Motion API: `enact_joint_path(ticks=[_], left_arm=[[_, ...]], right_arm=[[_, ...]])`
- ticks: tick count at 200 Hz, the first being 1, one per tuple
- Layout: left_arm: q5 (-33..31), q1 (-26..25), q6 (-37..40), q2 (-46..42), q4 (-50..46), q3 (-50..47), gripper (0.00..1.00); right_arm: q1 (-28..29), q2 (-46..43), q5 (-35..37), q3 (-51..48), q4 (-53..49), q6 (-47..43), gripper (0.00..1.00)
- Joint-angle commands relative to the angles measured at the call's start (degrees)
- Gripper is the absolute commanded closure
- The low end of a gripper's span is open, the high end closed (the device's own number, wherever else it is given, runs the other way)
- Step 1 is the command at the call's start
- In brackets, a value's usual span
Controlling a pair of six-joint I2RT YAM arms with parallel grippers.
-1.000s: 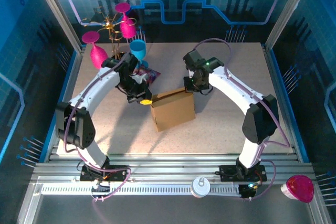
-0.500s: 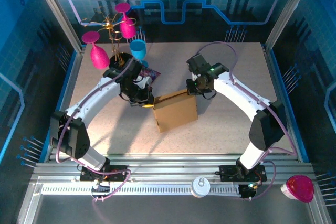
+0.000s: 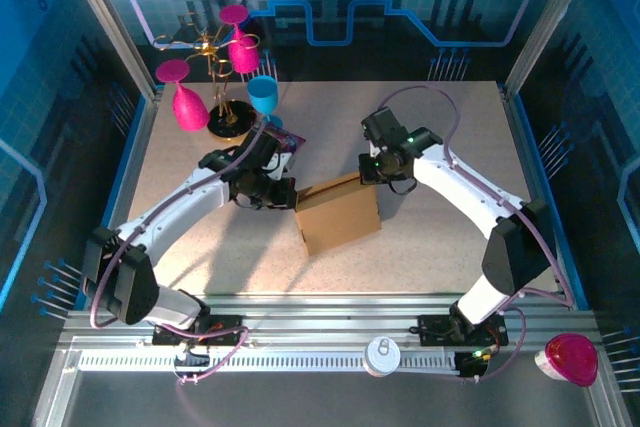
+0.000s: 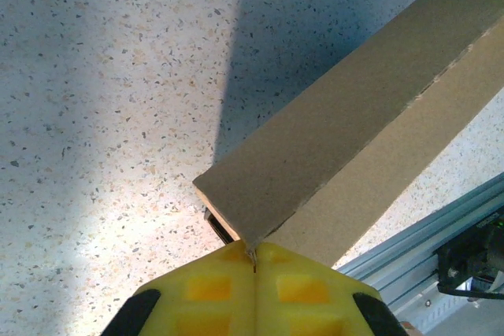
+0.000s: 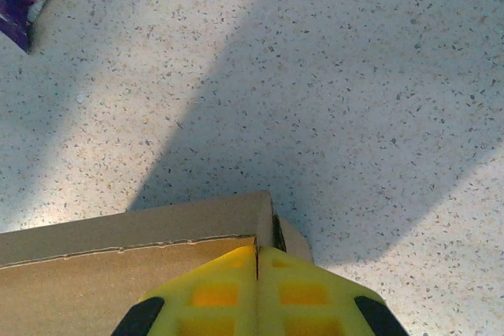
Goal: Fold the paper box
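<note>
The paper box (image 3: 340, 215) stands near the middle of the table (image 3: 450, 127), its long axis running left to right between my left pincer (image 3: 289, 195) and right pincer (image 3: 371, 176), each pressed together at a far corner.

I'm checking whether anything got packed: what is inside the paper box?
The paper box stands upright on the table, not quite closed. Its brown sides cover the interior, so any contents are hidden. The purple snack packet lies outside it, farther back on the table.
</note>
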Motion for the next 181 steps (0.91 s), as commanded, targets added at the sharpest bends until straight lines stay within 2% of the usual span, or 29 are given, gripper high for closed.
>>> enact_joint_path(ticks=[1,32,101,144,181], left_arm=[[-1.0,-1.6,0.6,-2.0,8.6,-1.0,1.00],[-3.0,-1.7,1.0,-1.9,9.9,-0.4,1.00],[-11.9,-1.7,4.8,0.0,13.8,2.9,1.00],[-13.9,-1.9,5.6,-0.9,17.8,0.6,1.00],[-15.9,-4.6,6.1,-2.0,18.9,-3.6,1.00]], right_arm=[[1.1,-2.5,-7.1,-1.4,4.7,1.1,1.00],[1.0,-2.6,-7.7,-1.7,6.8,1.6,1.00],[0.2,0.0,-8.8,-1.4,15.5,0.9,1.00],[0.4,-2.0,-8.7,-5.5,19.8,1.4,1.00],[0.4,-2.8,-10.3,-9.3,21.4,2.6,1.00]])
